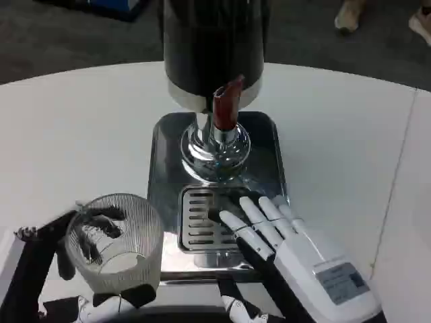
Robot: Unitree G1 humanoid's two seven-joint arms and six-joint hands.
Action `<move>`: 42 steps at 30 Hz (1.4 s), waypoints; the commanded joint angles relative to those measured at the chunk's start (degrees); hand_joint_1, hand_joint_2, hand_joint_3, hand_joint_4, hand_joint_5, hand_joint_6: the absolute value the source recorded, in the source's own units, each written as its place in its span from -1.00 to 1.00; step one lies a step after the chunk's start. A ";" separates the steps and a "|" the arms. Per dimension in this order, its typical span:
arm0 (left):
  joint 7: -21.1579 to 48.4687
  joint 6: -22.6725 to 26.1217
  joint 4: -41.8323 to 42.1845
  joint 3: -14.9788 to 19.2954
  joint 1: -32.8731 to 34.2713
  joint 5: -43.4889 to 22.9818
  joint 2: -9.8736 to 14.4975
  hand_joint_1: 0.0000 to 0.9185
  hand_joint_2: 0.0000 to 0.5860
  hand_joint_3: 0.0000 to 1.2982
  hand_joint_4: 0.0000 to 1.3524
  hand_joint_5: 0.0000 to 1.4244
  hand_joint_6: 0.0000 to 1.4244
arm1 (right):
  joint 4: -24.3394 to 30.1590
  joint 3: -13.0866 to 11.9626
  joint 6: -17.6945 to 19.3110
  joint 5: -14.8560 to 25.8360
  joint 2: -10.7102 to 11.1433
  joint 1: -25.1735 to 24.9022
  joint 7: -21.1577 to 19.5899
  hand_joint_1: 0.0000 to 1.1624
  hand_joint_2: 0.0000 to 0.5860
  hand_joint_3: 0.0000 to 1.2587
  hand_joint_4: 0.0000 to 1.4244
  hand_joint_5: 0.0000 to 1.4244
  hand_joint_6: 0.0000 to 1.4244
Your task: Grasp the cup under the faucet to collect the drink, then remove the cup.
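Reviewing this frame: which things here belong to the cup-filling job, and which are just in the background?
Part of the job:
- glass cup, held by the left robot hand, off to the left of the drip grate
- drink dispenser with its red faucet lever
- right robot hand, hovering open over the grate

Just around:
- white table
- someone's feet at the top right

left hand [94, 269] holding ribbed clear cup [116, 239] left of drip grate [205, 219], right hand [296, 252] flat, fingers above grate, red-handled faucet [225, 108] above, dispenser [212, 47] on steel tray [266, 155], white table [74, 134]
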State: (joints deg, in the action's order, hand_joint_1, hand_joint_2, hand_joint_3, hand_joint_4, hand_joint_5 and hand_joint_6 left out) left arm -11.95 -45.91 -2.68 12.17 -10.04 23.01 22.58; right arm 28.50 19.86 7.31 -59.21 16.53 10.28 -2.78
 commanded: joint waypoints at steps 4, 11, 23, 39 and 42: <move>0.70 -0.40 0.65 -0.41 0.31 -1.13 -0.75 0.21 -0.34 0.42 0.50 0.64 0.66 | -0.32 -0.33 0.84 1.47 -0.32 -0.29 -0.85 -0.57 0.89 -0.81 -1.00 -1.00 -1.00; 1.30 0.08 1.15 -0.68 0.18 -1.30 -1.39 0.21 -0.34 0.42 0.50 0.64 0.66 | -0.44 -0.44 0.89 2.05 -0.30 -0.22 -0.70 -0.55 0.87 -0.81 -1.00 -1.00 -1.00; -0.52 1.87 -1.73 -1.17 4.14 1.76 -2.70 0.21 -0.34 0.42 0.50 0.64 0.66 | 0.55 -0.69 -0.33 1.94 -0.82 0.62 0.26 -0.50 0.91 -0.80 -0.97 -1.00 -1.00; -10.69 4.87 -16.40 -6.92 18.30 11.02 -3.04 0.21 -0.34 0.42 0.52 0.64 0.66 | 2.00 -2.92 -3.92 0.60 -1.45 0.99 1.32 -0.42 0.92 -0.80 -0.97 -1.00 -1.00; -12.57 5.41 -19.04 -8.48 20.76 12.41 -3.13 0.21 -0.34 0.42 0.52 0.64 0.66 | 2.57 -3.47 -3.97 0.72 -1.28 1.24 1.49 -0.41 0.92 -0.80 -0.97 -1.00 -1.00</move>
State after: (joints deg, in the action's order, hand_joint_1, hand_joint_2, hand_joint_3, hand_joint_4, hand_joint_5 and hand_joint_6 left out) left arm -21.65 -40.78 -20.03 4.91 8.39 34.55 19.32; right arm 29.82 16.96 3.61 -58.50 15.25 10.82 -1.58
